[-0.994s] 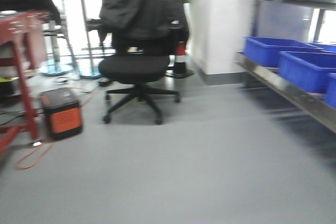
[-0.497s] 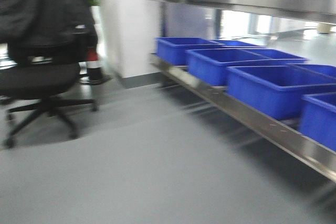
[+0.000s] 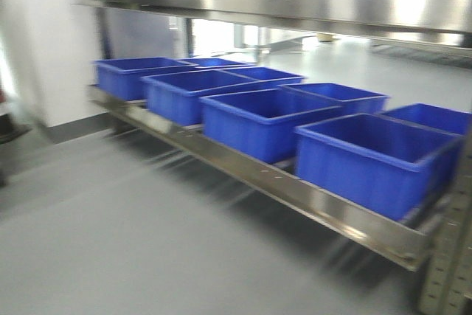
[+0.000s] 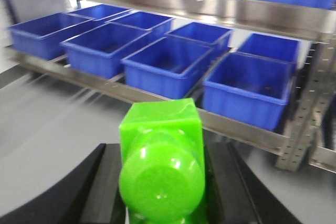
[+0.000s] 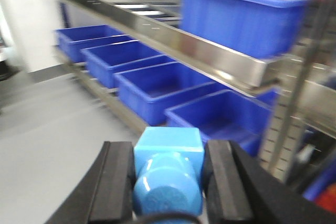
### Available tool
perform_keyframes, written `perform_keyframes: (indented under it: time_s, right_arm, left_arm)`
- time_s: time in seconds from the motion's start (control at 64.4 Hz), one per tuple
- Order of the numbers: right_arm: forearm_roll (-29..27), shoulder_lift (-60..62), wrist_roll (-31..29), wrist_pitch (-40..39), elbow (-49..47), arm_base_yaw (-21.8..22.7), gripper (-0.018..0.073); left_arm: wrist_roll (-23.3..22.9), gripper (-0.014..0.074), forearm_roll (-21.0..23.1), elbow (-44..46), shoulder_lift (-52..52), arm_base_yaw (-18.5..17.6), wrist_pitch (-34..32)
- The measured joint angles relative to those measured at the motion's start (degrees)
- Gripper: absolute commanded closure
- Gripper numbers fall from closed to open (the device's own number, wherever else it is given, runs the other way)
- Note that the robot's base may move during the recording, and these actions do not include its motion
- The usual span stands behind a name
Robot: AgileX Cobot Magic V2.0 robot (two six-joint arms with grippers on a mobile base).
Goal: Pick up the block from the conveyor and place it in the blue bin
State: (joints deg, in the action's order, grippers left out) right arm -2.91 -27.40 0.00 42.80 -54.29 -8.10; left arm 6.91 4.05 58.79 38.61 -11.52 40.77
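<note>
Both grippers clamp blocks: left gripper [image 4: 163, 182] a green block [image 4: 160, 124], right gripper [image 5: 169, 182] a blue block [image 5: 169, 148], facing blue bins [image 3: 369, 164] on a steel rack [image 3: 295, 193] over grey floor [image 3: 133, 241].

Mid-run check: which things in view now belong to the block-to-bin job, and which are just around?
Job:
- blue block, held in the jaws of the right gripper
- blue bins

Just around:
- green block, held in the jaws of the left gripper
- steel rack
- grey floor
</note>
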Motion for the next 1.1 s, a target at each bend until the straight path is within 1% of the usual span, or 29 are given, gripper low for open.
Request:
perform_keyframes:
  time_s: [1.103]
  right_arm:
    - [0.0, 0.0, 0.0, 0.0, 0.0, 0.0, 0.0711]
  left_arm:
    - [0.0, 0.0707, 0.0, 0.0, 0.0, 0.0, 0.0]
